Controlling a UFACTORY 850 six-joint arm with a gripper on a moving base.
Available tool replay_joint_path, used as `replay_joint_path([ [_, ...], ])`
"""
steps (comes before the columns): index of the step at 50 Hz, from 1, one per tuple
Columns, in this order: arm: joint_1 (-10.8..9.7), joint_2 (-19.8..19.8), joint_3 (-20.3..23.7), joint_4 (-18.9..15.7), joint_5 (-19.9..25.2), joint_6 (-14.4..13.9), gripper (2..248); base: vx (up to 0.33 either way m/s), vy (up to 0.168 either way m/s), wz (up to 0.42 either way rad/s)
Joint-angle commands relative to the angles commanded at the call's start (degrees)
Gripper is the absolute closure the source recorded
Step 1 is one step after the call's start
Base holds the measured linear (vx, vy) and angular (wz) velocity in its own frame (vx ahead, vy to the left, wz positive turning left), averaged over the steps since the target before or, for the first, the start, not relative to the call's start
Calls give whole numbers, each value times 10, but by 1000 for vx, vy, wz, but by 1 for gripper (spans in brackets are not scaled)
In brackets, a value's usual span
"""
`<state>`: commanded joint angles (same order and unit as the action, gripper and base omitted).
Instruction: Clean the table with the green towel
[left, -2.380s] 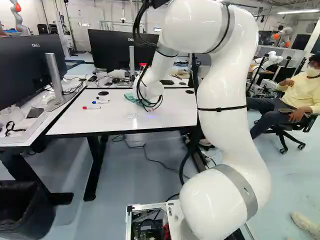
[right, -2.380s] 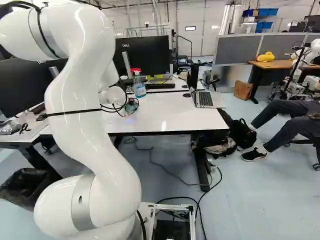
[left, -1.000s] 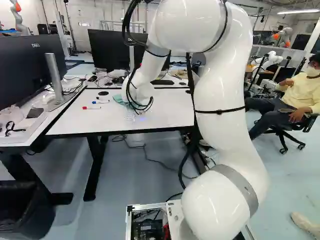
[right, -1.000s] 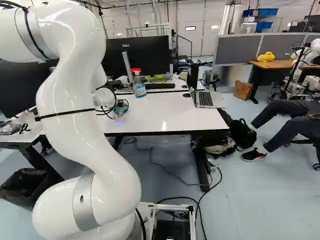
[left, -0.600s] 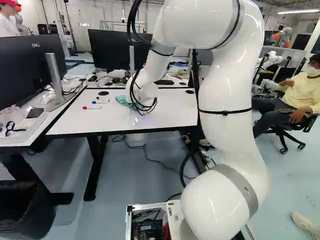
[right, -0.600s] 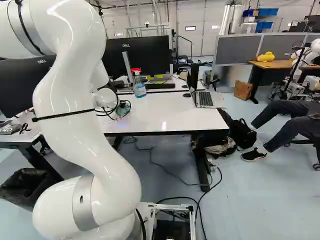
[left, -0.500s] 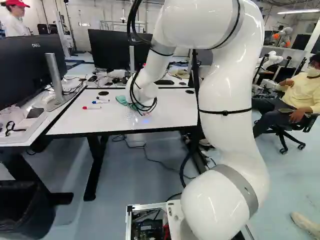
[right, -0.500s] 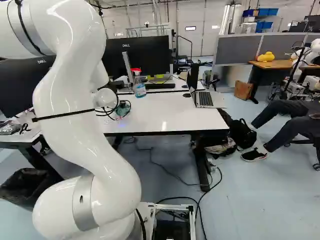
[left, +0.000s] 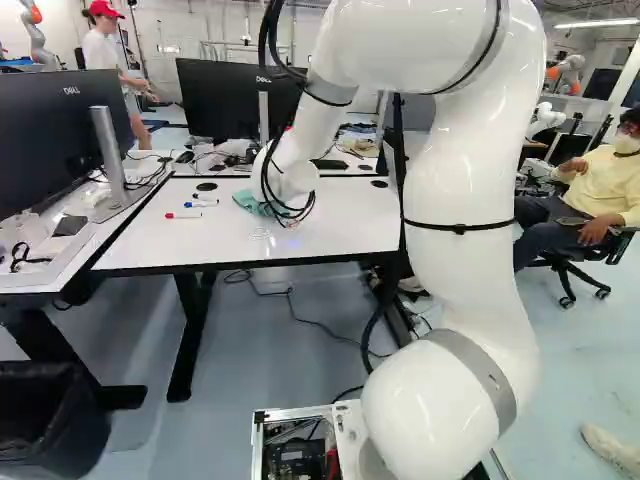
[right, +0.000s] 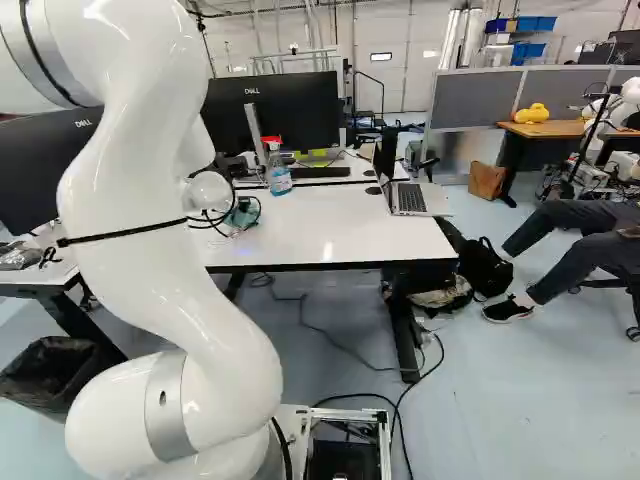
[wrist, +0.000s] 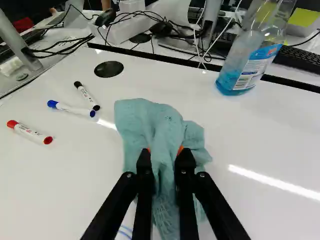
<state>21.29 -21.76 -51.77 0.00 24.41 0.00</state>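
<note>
The tool (wrist: 165, 155) is closed on the green towel (wrist: 142, 117), its two fingers held somewhat apart by the bunched cloth pinched between their orange pads. The towel's loose folds spread ahead and to both sides, apparently lying on the white surface (wrist: 75, 185). Just beside it, on the near side, blue marks (wrist: 125, 231) show—likely what the wiping is meant to remove. In the left base view, the white arm (left: 290, 180) and the towel moving with it have swung toward the markers over the last couple of seconds, then eased slightly back and away from the base. That reads as a wiping stroke under way, yet with the marks there the job looks unfinished; the next pass should bring the cloth back over them, pressed flat. Farther out lie a black marker (wrist: 86, 95), a blue marker (wrist: 71, 108) and a red marker (wrist: 29, 132)—a wide sweep could roll them. Beyond the towel stands the spray bottle (wrist: 247, 62), and past that a keyboard (wrist: 300, 60).
</note>
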Motion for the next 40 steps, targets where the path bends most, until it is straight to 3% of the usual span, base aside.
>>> replay_joint_path([
  [19,-1,29,7,0,-37,0,199,0,0,0],
  [40,-16,77,34,0,-61,0,199,0,0,0],
])
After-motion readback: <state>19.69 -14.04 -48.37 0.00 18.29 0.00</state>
